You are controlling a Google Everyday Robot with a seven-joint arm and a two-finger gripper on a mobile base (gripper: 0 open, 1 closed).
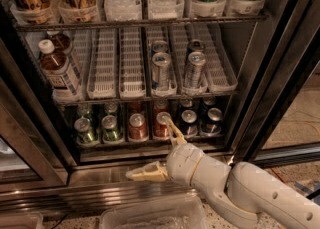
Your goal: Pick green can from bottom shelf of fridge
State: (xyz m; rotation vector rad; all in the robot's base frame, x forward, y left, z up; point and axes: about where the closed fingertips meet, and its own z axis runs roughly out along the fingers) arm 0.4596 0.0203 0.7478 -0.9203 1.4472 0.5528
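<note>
Two green cans stand at the left front of the bottom shelf point(150, 144) of the fridge point(260, 73): one point(84, 130) at far left, another point(111, 128) beside it, with more behind. Red-brown cans point(137, 127) and dark blue cans point(189, 122) fill the lanes to the right. My gripper point(159, 149) is open in front of the shelf's middle. Its upper finger point(175, 132) rises in front of a red-brown can, its lower finger point(146, 173) lies over the steel base. It holds nothing and is right of the green cans.
Above is a rack of white slotted trays point(131, 63) with tall silver cans point(161, 70) and a brown bottle point(57, 70) at left. Black door frames point(35, 118) flank the opening. A clear plastic bin point(150, 215) sits below, in front of the ribbed base.
</note>
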